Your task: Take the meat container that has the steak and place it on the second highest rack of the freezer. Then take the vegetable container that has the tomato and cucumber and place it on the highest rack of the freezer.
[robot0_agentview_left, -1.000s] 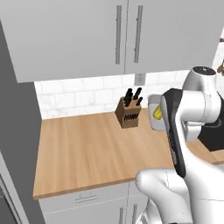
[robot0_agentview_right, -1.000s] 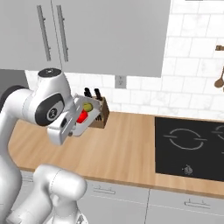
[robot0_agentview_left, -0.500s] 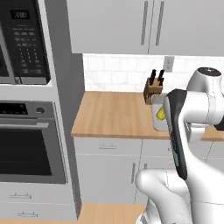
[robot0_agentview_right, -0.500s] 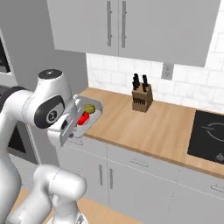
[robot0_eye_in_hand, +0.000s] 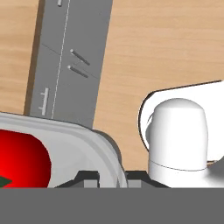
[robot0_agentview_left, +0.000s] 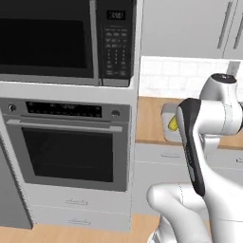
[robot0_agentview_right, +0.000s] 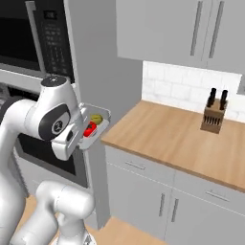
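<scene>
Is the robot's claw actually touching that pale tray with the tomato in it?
Touching. In the hand view the gripper has one dark fingertip on each side of the vegetable container's rim, pinching it. The right base view shows the tray carried off the counter.

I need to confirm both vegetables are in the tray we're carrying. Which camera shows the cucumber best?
The right base view: the cucumber lies in the vegetable container beside the tomato. The left base view shows a yellow-green sliver past the arm. The hand view shows the tomato and the container rim between the fingers.
</scene>
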